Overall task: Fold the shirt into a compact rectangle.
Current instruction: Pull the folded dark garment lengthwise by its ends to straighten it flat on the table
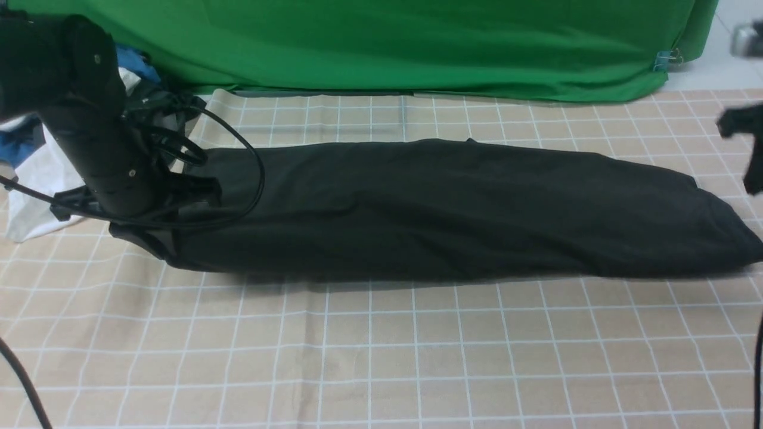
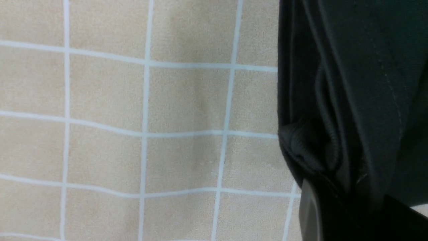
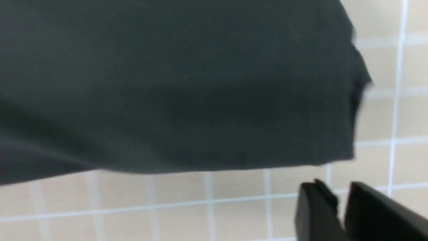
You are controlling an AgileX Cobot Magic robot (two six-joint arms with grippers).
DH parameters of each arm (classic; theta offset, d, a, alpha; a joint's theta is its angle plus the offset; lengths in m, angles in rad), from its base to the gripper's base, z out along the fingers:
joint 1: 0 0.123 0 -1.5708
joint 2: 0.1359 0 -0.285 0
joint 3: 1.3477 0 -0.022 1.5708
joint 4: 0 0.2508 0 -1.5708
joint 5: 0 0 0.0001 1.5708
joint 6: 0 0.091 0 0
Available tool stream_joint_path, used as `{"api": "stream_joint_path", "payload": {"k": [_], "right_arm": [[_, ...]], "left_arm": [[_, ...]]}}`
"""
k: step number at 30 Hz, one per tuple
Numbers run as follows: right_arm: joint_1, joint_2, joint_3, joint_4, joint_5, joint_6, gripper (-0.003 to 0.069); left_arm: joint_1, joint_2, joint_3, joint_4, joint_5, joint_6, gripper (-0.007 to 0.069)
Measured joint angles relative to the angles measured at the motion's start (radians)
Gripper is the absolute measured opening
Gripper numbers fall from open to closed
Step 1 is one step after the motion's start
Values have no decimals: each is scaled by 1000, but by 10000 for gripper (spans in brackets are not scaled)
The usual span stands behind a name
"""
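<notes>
The black shirt (image 1: 441, 208) lies as one long folded band across the checked tablecloth (image 1: 381, 357), from far left to far right. My left gripper (image 2: 334, 214) sits at the band's left end and is shut on bunched black cloth there, next to the ribbed collar (image 2: 301, 147). In the front view those jaws show below the left arm (image 1: 101, 143). My right gripper (image 3: 341, 195) hangs off the shirt's right end, clear of the cloth (image 3: 174, 87). It stands slightly open with only tablecloth showing between its fingers. In the front view the right gripper (image 1: 748, 149) is a blurred dark shape at the right edge.
A pile of white and blue clothes (image 1: 36, 173) lies at the back left behind the left arm. A green backdrop (image 1: 417, 42) closes the far side. Black cables (image 1: 238, 149) loop from the left arm over the shirt's left end.
</notes>
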Motion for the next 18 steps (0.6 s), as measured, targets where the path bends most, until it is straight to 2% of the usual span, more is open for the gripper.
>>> {"api": "stream_joint_path", "payload": {"k": [1,2,5,7,14,17,18], "right_arm": [[-4,0,5,1,-5,2,259],[-35,0,41,1,-51,13,353],[-58,9,74,-1,-122,12,499],[-59,23,76,3,-144,7,533],[-59,138,76,13,-180,7,549],[-59,173,76,17,-173,-1,496],[-59,182,77,23,-173,-16,447]], "left_arm": [[0,1,0,0,0,0,31],[0,4,0,-3,-1,-1,31],[1,9,0,-11,-7,-1,31],[1,9,0,-11,-11,-1,31],[1,9,0,-11,-12,-1,31],[1,9,0,-18,-14,-2,31],[1,9,0,-20,-18,-2,31]]}}
